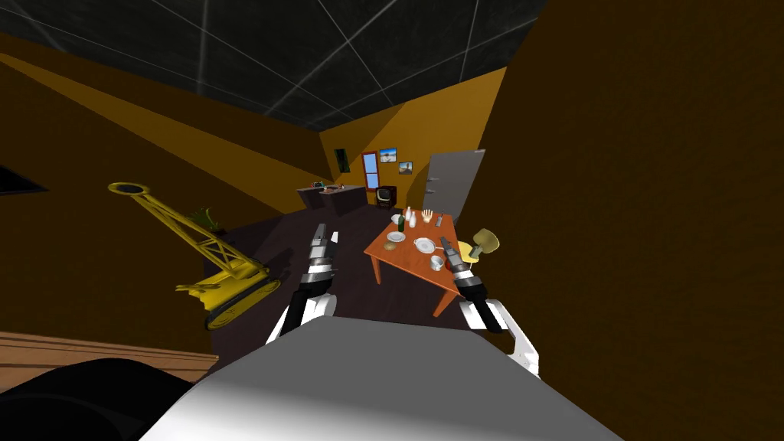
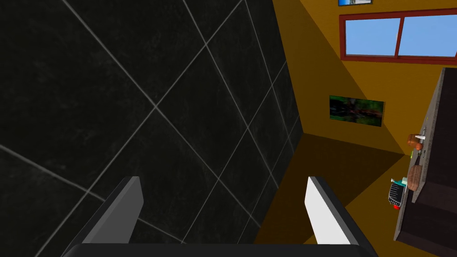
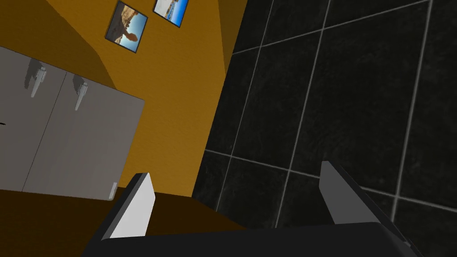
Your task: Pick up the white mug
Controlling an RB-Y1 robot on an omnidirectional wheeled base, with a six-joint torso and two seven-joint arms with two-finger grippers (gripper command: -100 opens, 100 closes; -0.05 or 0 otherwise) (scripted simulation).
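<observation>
An orange-brown table (image 1: 403,260) stands ahead and to the right, carrying several pieces of crockery. A small pale mug-like vessel (image 1: 436,262) sits near its close edge; whether it is the white mug I cannot tell. Another white piece (image 1: 396,219) stands at the far end beside a dark bottle (image 1: 400,224). My right gripper (image 1: 446,246) is raised near the table's close end, just beside the pale vessel in the head view, and its fingers (image 3: 138,209) stand open and hold nothing. My left gripper (image 1: 321,233) is raised left of the table, open (image 2: 222,178) and holding nothing.
Two white plates (image 1: 396,236) (image 1: 423,245) and pale bottles (image 1: 409,217) share the table. A pale yellow chair (image 1: 480,245) stands at its right side. A yellow crane-like machine (image 1: 210,256) stands on the dark floor to the left. A dark counter (image 1: 333,197) and a grey cabinet (image 1: 455,184) line the far wall.
</observation>
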